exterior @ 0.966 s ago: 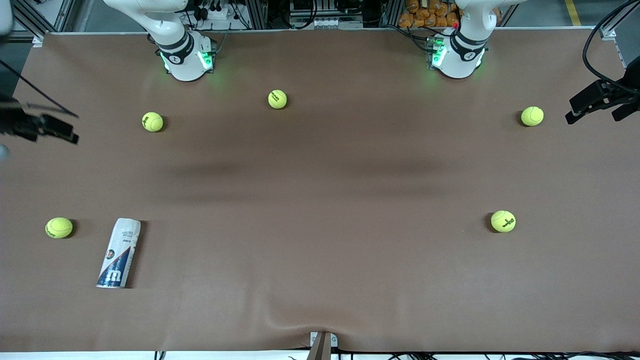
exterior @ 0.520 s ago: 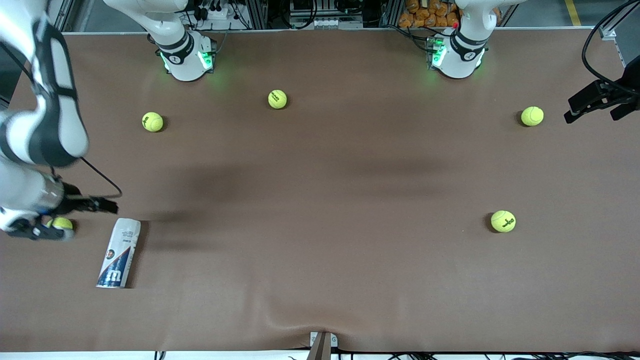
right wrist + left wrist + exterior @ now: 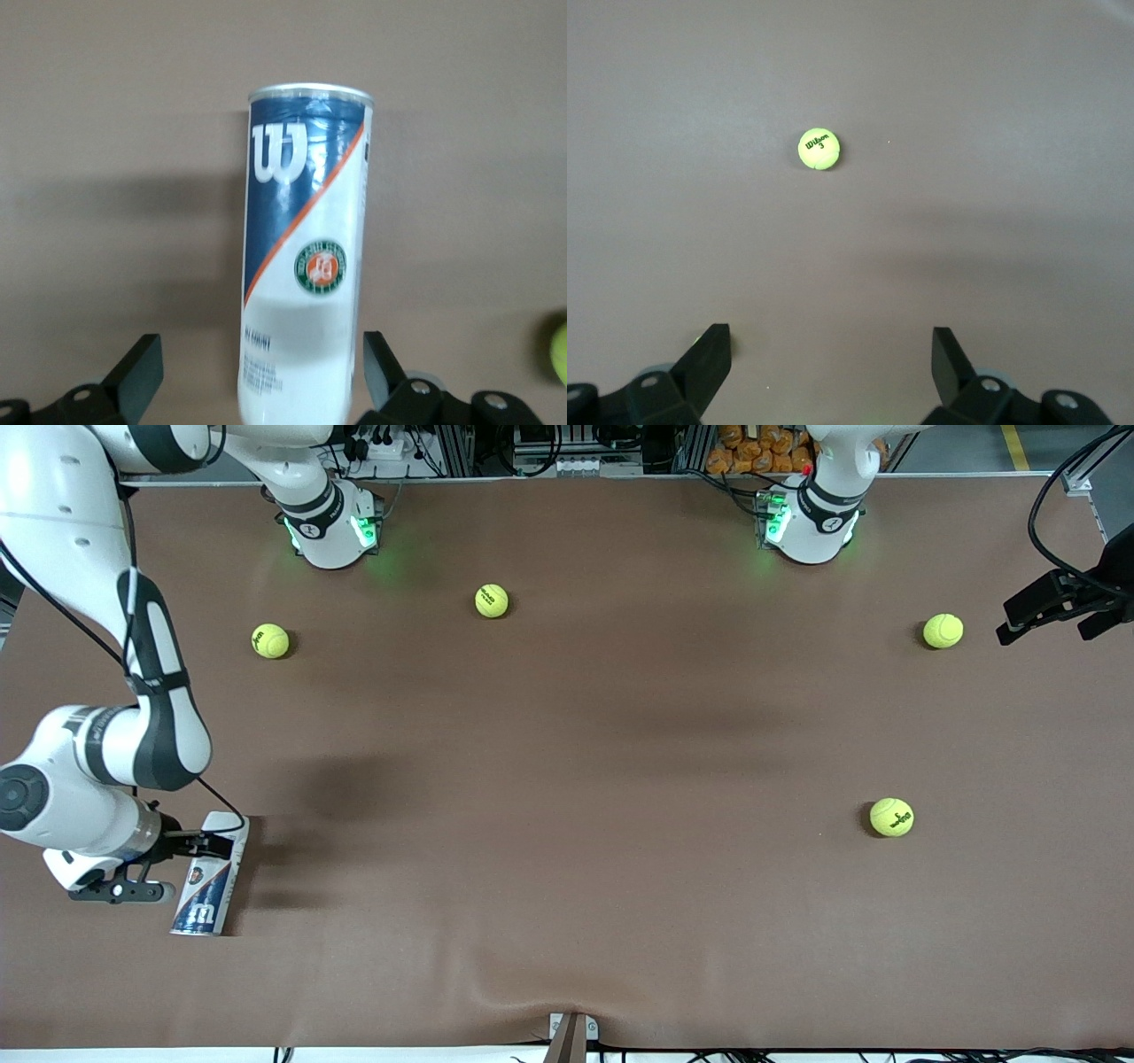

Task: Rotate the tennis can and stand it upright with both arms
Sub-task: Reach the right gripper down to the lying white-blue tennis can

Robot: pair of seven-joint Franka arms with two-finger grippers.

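Can (image 3: 210, 873) lies on its side at the lower left of the front frame, on the brown table (image 3: 567, 886), its blue end lowest in the frame. The right gripper (image 3: 182, 865) is low over the can's white end, fingers spread wide with one on each side, not closed on it. The left gripper (image 3: 1054, 607) waits at the upper right edge, also open, beside a ball (image 3: 943, 631).

In the left wrist frame the two fingertips (image 3: 709, 359) stand wide apart at the bottom, over bare table, with one ball (image 3: 819, 149) in the upper middle.

In the right wrist frame the can (image 3: 303, 257) fills the centre, passing between the open fingertips (image 3: 137, 367) at the bottom; a ball (image 3: 559, 352) shows at the right edge.

I judge the can to be light, thin-walled and smooth, so it may roll or slip. A hold across the white part, with mild force, seems safest; hard squeezing could dent it.
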